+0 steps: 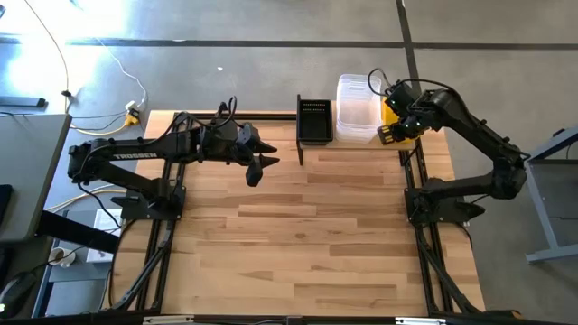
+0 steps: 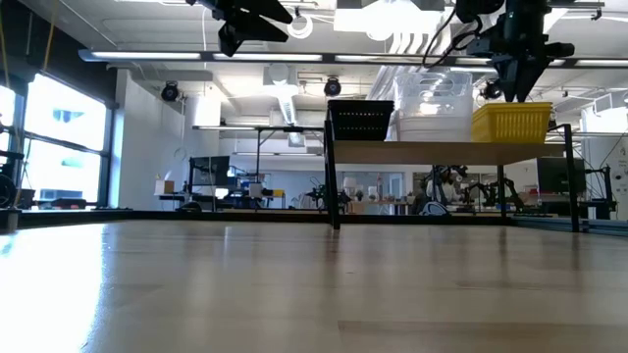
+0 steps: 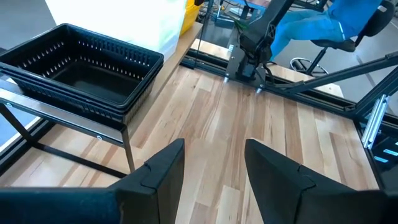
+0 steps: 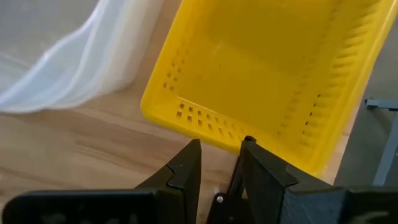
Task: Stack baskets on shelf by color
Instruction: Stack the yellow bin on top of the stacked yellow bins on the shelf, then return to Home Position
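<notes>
Your bench [image 1: 298, 244] lies bare of baskets; the shelf [image 1: 357, 144] spans its far edge, toward twelve o'clock in the high view, and carries all three colour stacks in a row. Black baskets [image 1: 314, 121] sit at the shelf's nine o'clock end, the clear tubs [image 1: 358, 108] in the middle, the yellow baskets [image 2: 511, 122] at the three o'clock end, each touching or just beside its neighbour.

Each basket's long axis runs from the bench side toward the far edge, across the shelf's length, with the open mouths facing up.

Your right gripper [image 4: 219, 163] hovers just over the near rim of the yellow baskets, jaws a little apart and gripping nothing. The risk, as you pull away, sits here: a jaw tip catching that mesh rim could drag or tilt the stack toward the shelf's front edge, and the yellow stack already stands at the very end of the plank, where a sideways nudge could tip it off. A lift straight up before retreating looks safest.

Your left gripper [image 3: 211, 168] waits above the bench at about ten o'clock, jaws apart and empty, well clear of the black stack.
</notes>
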Controlling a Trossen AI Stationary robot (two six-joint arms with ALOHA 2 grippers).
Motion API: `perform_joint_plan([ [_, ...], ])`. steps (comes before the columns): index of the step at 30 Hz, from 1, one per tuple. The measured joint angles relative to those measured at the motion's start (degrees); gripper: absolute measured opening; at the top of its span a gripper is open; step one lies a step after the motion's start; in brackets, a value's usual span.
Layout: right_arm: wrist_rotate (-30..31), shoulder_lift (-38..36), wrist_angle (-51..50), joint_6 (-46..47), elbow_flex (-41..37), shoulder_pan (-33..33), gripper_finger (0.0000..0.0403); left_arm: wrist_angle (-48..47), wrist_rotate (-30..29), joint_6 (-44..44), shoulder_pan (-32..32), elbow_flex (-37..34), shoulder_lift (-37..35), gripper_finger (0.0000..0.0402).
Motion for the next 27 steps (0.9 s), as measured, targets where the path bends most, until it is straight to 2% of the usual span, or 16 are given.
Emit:
perform_joint_plan([
  [13, -0.8, -0.7, -3.0, 1.5, 0.1, 2.0, 0.0098, 0.0, 0.0, 0.5, 0.0, 0.0, 0.0, 0.0158],
  [22, 1.4, -0.8, -4.5, 1.5, 3.9, 3.0, 0.0098, 0.0, 0.0, 0.5, 0.0, 0.0, 0.0, 0.0158],
  [27, -0.5, -1.7, -2.6, 2.5, 5.9, 5.5, 0.0098, -0.1, 0.1, 0.4, 0.0, 0.0, -0.1, 0.0158],
])
